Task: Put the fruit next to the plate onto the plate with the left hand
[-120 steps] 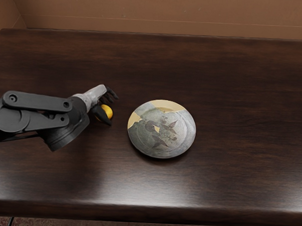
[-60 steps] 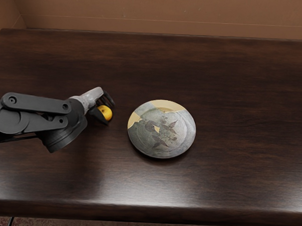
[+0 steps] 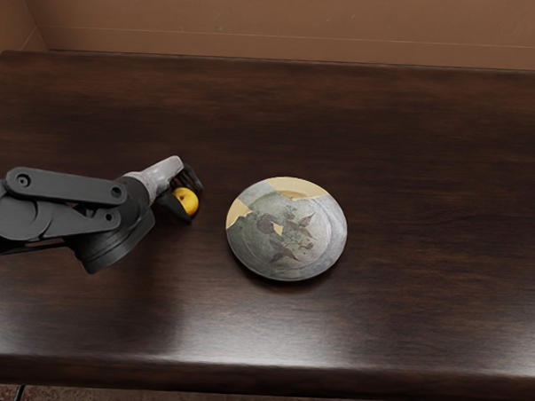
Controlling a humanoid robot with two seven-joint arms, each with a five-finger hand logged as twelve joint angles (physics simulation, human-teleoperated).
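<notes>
Low on a dark wooden table point(image 3: 404, 331), reaching in from the picture's left edge on a bulky black and grey arm point(image 3: 72, 211): the left hand point(image 3: 179, 190). Curled close with dark fingers point(image 3: 191, 177) around a small orange-yellow fruit point(image 3: 187, 200), one finger over its far side, another dark part against its near-left side. Held down near the tabletop, just beside the left rim of the plate point(image 3: 332, 243) yet apart from it, with a strip of bare wood between. Round and grey, lying flat near the table's middle, patterned with dark leaf-like shapes and a pale yellow patch along the far-left rim. Cannot tell whether touching the wood or lifted just clear of it
</notes>
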